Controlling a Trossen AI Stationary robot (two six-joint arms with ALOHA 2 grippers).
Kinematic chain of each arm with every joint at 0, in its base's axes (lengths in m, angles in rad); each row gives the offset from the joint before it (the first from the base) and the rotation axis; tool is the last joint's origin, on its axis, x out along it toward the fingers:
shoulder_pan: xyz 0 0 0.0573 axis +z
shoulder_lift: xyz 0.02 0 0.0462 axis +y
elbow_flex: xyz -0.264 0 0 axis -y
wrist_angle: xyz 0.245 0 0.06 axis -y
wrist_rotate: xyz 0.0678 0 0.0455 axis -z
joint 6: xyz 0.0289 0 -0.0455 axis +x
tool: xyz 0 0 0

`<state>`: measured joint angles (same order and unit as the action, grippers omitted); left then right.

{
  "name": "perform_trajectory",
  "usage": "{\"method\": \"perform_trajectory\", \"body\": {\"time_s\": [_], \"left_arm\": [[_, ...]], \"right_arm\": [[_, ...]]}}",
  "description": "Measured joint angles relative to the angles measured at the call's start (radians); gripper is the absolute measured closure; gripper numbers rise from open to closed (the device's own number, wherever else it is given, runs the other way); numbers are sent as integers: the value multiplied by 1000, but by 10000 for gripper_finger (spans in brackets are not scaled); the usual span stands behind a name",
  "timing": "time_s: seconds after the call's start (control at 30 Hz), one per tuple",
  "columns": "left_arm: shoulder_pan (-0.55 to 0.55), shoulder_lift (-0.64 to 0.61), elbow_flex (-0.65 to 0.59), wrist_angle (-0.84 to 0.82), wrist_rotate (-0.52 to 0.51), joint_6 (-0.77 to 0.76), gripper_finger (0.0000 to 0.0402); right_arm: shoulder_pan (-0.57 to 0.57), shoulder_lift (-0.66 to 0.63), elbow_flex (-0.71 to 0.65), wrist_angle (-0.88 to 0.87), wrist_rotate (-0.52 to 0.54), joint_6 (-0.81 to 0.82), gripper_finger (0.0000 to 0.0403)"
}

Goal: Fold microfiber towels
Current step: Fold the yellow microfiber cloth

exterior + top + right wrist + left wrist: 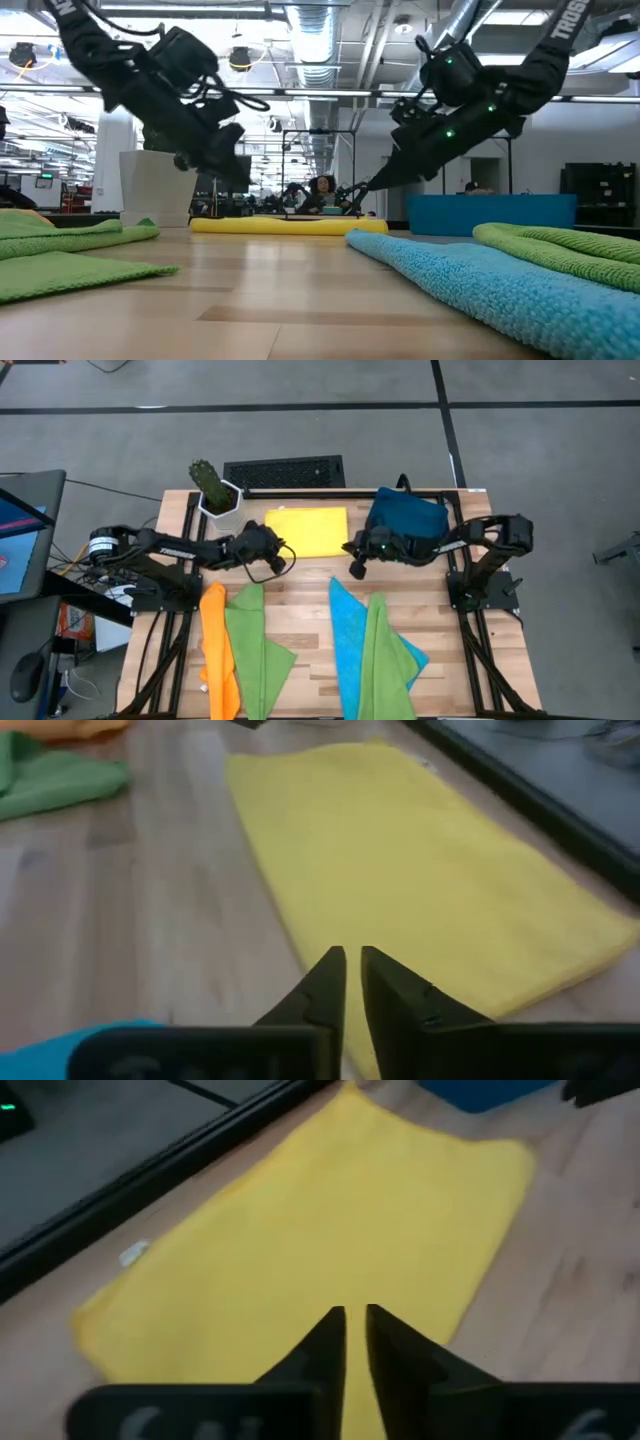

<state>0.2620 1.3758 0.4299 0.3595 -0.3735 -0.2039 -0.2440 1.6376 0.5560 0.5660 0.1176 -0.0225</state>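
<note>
- Overhead, a folded yellow towel [306,529] lies flat at the back middle of the wooden surface [300,605], between the two dark arms.
- At left, the left pincer [278,557] hangs just off the yellow towel's near left corner; its wrist view shows the two fingers [322,1342] drawn nearly together, with only a thin slit between them and nothing held, above the cloth's near edge.
- At right, the right pincer [356,565] hovers by the towel's near right corner, likewise clenched on nothing, its fingers [325,982] almost touching over the yellow edge.
- From table height, both pincers are clear of the surface, and the yellow towel [288,226] shows as a low flat strip far back.
- Up front, four unfolded cloths drape toward the near edge: an orange towel [218,655] at far left, a lime green towel [255,650] overlapping beside it, a bright blue towel [350,640] right of centre, and a second lime green towel [382,660] lying partly over the blue one.
- Behind the right pincer, a dark-blue tray [408,515] sits at the back right corner, just beside the yellow towel.
- A small potted cactus [212,487] stands at the back left corner.
</note>
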Motion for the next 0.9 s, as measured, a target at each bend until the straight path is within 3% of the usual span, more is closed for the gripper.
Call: {"method": "perform_trajectory", "body": {"time_s": [0.1, 0.23, 0.47, 0.63, 0.9], "left_arm": [[-10, 0, -7, 0, -44, -2, 397], [-21, 0, -7, -1, -53, -2, 393], [-57, 0, -48, -27, -72, -59, 400], [-73, 0, -84, -27, -114, -110, 400], [-74, 0, -125, -1, -137, -141, 400]], "right_arm": [[7, 6, -3, 23, 20, -3, 374], [6, 52, -3, 82, 39, 3, 394], [7, 168, 4, 213, 54, 49, 379], [7, 183, 4, 215, 67, 39, 393], [9, 215, 0, 184, 63, 82, 381]]}}
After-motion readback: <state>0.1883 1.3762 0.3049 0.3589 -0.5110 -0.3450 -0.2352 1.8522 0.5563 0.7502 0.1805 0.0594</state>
